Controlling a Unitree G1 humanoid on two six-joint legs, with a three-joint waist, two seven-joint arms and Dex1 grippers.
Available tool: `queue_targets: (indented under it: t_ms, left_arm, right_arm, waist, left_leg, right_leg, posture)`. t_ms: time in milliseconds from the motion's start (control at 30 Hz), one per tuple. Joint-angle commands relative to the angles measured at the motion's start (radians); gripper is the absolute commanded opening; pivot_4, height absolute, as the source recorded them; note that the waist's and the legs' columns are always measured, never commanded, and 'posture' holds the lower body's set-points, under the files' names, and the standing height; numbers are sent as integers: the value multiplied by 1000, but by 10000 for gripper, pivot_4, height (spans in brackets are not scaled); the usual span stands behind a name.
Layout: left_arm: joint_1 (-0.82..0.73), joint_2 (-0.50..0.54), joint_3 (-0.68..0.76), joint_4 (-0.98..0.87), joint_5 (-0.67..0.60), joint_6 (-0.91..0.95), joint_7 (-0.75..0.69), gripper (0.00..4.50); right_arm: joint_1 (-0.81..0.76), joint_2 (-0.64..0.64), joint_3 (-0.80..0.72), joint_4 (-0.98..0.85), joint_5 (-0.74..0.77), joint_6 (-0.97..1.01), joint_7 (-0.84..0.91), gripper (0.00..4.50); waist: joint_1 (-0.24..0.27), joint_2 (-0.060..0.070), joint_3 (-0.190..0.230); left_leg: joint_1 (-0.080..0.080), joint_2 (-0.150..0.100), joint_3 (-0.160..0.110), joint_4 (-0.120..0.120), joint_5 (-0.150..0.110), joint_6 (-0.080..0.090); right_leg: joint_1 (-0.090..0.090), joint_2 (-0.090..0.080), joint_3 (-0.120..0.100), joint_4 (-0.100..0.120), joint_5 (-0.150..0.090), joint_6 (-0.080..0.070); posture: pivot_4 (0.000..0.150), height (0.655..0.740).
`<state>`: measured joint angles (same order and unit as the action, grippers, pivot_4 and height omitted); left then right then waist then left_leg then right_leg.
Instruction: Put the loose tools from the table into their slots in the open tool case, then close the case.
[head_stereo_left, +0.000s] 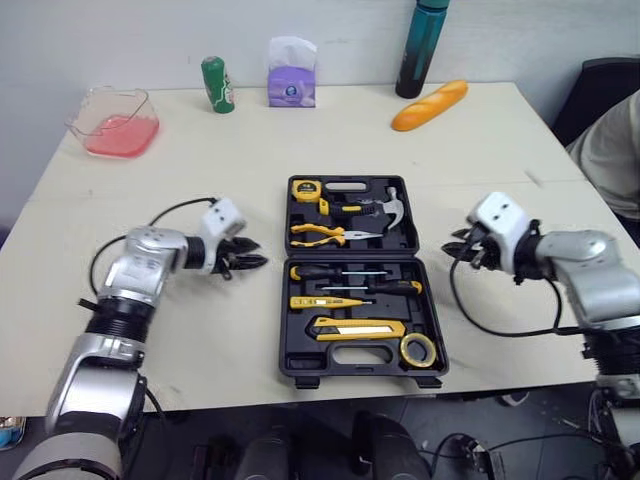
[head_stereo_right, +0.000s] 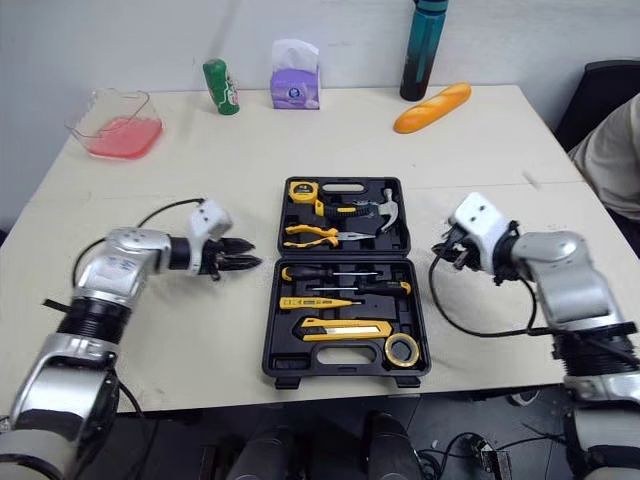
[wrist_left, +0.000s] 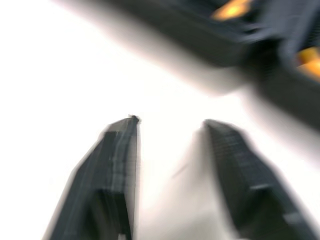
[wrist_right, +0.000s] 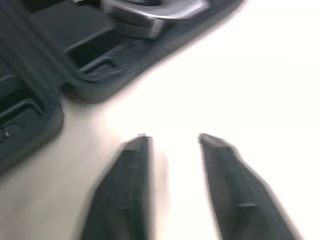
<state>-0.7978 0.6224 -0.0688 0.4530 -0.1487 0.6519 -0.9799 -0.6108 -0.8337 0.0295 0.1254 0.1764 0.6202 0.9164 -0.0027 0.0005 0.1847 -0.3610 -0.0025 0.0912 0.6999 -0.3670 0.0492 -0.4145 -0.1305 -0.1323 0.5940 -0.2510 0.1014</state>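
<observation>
With every slot of the open tool case (head_stereo_left: 298, 352) at the surface's (head_stereo_left: 200, 340) centre seemingly filled, closing looks next: the left claw (head_stereo_left: 258, 252) at its 9 o'clock and the right claw (head_stereo_left: 450, 248) at 3, both parted and empty, should fold one half over evenly, well clear of the bottle (head_stereo_left: 420, 50) and loaf (head_stereo_left: 429, 105) towards 1 o'clock.

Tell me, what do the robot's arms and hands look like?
The left arm and right arm are silver metal tubes with black ribbed joints. Each wrist carries a white box, and a loose black cable loops out beside it. The left hand and right hand each end in two black pointed fingers.
</observation>
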Motion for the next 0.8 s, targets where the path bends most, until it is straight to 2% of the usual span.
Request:
queue_targets:
  t_ms: [33, 67, 100, 267, 467, 800]
  left_arm:
    - [-107, -28, 62, -29, -81, 219, 34, 40374]
    - [-131, -41, 65, -24, -80, 250, 59, 44973]
    - [-157, -59, 73, -10, -83, 288, 90, 45000]
    - [-239, -127, 75, 56, -94, 448, 180, 45000]
    - [-274, -170, 67, 135, -79, 446, 244, 45000]
    - [-260, -192, 16, 121, -59, 407, 266, 45000]
  right_arm:
    - [-96, 31, -62, -14, 102, 181, 6, 34799]
    - [-125, 43, -65, -3, 119, 235, 0, 40328]
    - [-155, 56, -63, 12, 129, 284, -10, 44229]
    - [-276, 134, -41, 91, 143, 460, -86, 44229]
    - [-337, 183, 0, 165, 111, 484, -147, 44229]
    - [-361, 213, 21, 275, 72, 470, -214, 44229]
  waist:
    - [1, 0, 0]
    - [3, 0, 0]
    - [4, 0, 0]
    - [1, 0, 0]
    - [-1, 0, 0]
    - [0, 0, 0]
  left_leg:
    - [0, 0, 0, 0, 0, 0]
    - [0, 0, 0, 0, 0, 0]
    - [0, -1, -1, 0, 0, 0]
    - [-3, -2, -2, 0, 0, 0]
    - [-12, -2, 1, 0, 2, -1]
    - [-12, -3, 1, 0, 4, -2]
  right_leg:
    - [0, 0, 0, 0, 0, 0]
    - [0, 0, 0, 0, 0, 0]
    - [0, -1, 0, 0, 0, 0]
    - [-1, -1, -1, -1, 0, 0]
    - [-12, 0, 1, 3, 0, 0]
    - [-13, 0, 2, 5, 0, 0]
  posture:
    - [1500, 7348]
    - [1500, 7348]
    - [1500, 7348]
    - [1500, 7348]
    - [1500, 7348]
    - [1500, 7348]
